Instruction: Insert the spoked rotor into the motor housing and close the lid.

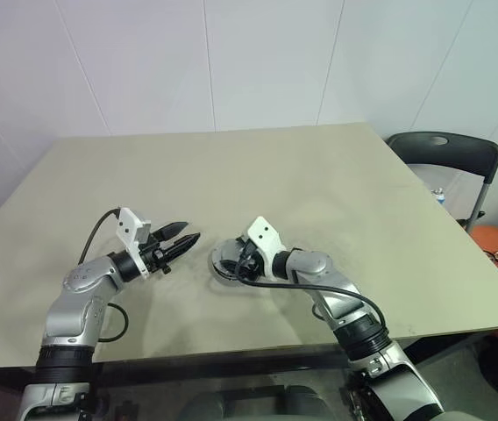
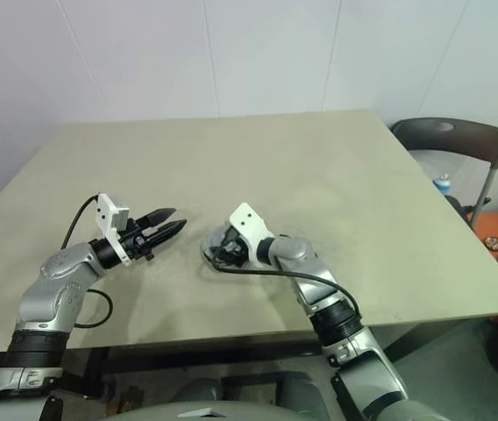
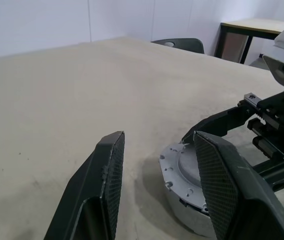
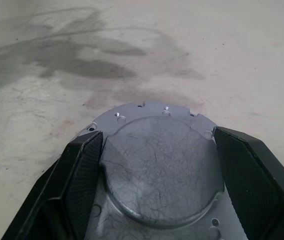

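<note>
On my left, the left gripper (image 1: pixel 179 237) hung empty well above the table (image 1: pixel 337 193), fingers parted, pointing level toward the middle — the motor housing (image 3: pixel 184 187) lay just beyond its tips, off to the right, not touching. In the left wrist view I saw the housing as a round grey body with its flat lid (image 4: pixel 159 165) on top, resting on the table. The right gripper (image 1: pixel 231 263) was plainly the nearer one: it reached in from the right, angled down, and its two black fingers sat spread wide on either side of the lid's raised centre — whether the pads pressed it I couldn't tell. I judged the rotor was already inside, and that closing the lid was the right arm's job.
</note>
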You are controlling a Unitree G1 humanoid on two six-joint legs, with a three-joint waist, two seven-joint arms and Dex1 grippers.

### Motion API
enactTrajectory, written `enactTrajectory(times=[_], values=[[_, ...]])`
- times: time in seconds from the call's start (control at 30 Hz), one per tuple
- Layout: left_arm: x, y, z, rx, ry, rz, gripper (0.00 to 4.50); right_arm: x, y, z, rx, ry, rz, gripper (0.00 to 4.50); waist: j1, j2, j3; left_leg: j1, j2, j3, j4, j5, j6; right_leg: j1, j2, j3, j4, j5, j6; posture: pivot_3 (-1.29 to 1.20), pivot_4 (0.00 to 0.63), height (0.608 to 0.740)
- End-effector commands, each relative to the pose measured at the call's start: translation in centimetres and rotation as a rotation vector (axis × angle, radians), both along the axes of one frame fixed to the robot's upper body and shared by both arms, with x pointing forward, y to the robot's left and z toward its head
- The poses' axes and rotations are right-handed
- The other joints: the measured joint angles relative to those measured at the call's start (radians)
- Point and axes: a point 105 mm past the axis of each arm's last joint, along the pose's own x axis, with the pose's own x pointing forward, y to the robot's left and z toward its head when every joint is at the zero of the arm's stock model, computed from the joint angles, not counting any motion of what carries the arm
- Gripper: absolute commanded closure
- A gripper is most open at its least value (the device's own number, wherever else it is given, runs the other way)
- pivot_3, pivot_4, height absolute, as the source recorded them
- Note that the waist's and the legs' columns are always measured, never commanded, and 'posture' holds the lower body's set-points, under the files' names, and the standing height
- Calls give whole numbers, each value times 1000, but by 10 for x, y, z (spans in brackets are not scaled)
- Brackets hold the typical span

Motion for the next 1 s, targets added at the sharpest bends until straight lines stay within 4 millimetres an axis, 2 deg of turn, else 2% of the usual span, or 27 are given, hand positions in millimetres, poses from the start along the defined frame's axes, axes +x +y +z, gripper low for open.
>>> enactTrajectory(times=[0.03, 0.2, 0.33, 0.43, 0.87, 0.93, 1.0], values=[[0, 2, 11, 11, -55, 9, 2156, -2, 0, 2, -3, -1, 19, 842, 0, 0, 0, 0, 0, 0, 0, 0, 0, 0, 0, 0, 0, 0, 0, 0, 0, 740], [0, 3, 12, 12, -56, 18, 2156, -4, 4, 7, -3, -50, 62, 842, 0, 0, 0, 0, 0, 0, 0, 0, 0, 0, 0, 0, 0, 0, 0, 0, 0, 740], [0, 4, 12, 12, -59, 23, 2156, -7, 7, 8, -17, -79, 95, 36, -1, 0, 0, 0, 0, 0, 0, 0, 0, 0, 0, 0, 0, 0, 0, 0, 0, 740], [-1, 4, 12, 12, -60, 23, 2156, -6, 7, 2, -75, -97, 97, 36, -2, 0, 0, 0, 0, 0, 0, 0, 0, 0, 0, 0, 0, 0, 0, 0, 0, 740], [-2, 5, 10, 12, -60, 37, 2156, -5, 9, 4, -44, -81, 99, 36, -3, 0, 0, 0, 0, 0, 0, 0, 0, 0, 0, 0, 0, 0, 0, 0, 0, 740], [-2, 5, 10, 9, -61, 38, 2156, -5, 8, 3, -40, -76, 98, 421, -3, 0, 0, 0, 0, 0, 0, 0, 0, 0, 0, 0, 0, 0, 0, 0, 0, 740], [-2, 5, 11, 8, -63, 39, 2156, -5, 8, 2, -40, -66, 94, 993, -3, 0, 0, 0, 0, 0, 0, 0, 0, 0, 0, 0, 0, 0, 0, 0, 0, 740]])
